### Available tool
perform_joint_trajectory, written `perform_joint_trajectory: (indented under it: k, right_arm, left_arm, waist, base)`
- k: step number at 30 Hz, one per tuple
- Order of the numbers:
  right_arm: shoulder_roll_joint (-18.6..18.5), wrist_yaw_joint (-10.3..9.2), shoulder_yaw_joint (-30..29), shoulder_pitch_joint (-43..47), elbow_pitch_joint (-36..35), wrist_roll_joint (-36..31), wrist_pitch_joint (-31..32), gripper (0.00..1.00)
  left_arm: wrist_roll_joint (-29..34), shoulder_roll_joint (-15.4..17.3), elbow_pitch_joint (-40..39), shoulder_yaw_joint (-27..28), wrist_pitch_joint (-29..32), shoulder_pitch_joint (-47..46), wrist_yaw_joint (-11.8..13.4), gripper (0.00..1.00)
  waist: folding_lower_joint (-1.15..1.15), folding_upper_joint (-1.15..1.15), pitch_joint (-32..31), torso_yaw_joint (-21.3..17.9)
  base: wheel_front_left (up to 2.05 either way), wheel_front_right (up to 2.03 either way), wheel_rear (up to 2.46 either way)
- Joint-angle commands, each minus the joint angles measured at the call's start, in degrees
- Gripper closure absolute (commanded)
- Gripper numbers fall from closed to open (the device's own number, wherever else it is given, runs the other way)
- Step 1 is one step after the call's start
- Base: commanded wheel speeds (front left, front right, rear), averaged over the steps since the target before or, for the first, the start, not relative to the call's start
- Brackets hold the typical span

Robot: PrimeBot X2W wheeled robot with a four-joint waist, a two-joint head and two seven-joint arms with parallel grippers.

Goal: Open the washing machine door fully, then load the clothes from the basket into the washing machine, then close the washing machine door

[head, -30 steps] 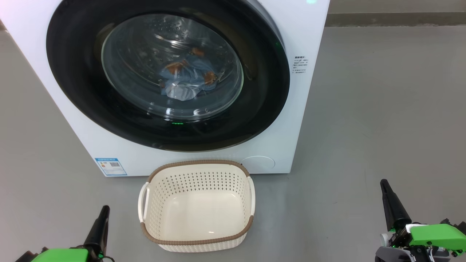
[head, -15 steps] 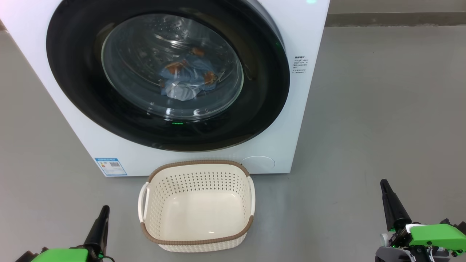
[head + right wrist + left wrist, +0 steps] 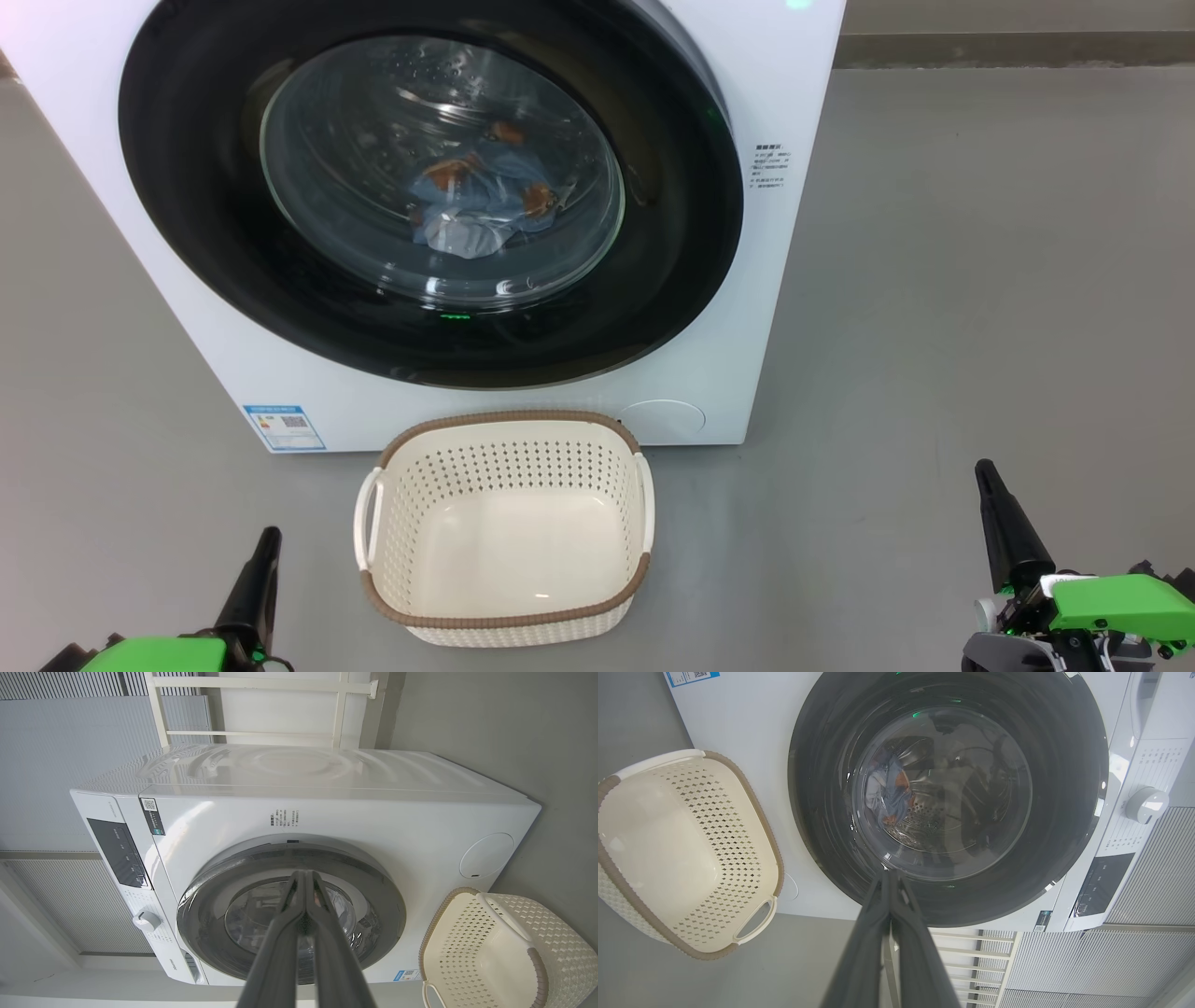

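Washer (image 3: 775,280) stands on grey floor (image 3: 980,280). Door (image 3: 672,280) shut flush against its front. Basket (image 3: 509,620) on floor just before washer's base, below door. Clothes (image 3: 485,201) lie in drum, seen through door glass. Left gripper (image 3: 269,537), right gripper (image 3: 982,471): low, either side of basket, both clenched, grasping nothing.

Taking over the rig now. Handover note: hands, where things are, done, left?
Left hand: shut, empty, low left of the basket.
Right hand: shut, empty, well off to its right.
Clothes: in the drum, behind the glass of the washing machine door, which looks closed on the washing machine.
Basket: empty, on the floor in front.
Done: loading, door closed. Left: nothing evident; perhaps confirm the latch.
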Motion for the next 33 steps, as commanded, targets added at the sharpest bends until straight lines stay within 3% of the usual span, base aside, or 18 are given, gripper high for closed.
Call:
perform_joint_trajectory:
  k: [1,33]
  right_arm:
    - [-0.17,0.09,1.27,-0.62,-1.76,0.22,0.44,1.00]
    - [-0.17,0.09,1.28,-0.62,-1.76,0.23,0.44,1.00]
  left_arm:
    - [-0.39,0.75,-1.67,2.02,0.36,-2.36,-0.18,1.00]
    - [-0.37,0.73,-1.68,2.04,0.38,-2.36,-0.18,1.00]
  waist:
    - [0.00,0.00,0.00,0.00]
    - [0.00,0.00,0.00,0.00]
  base:
    - [0.00,0.00,0.00]
    - [0.00,0.00,0.00]
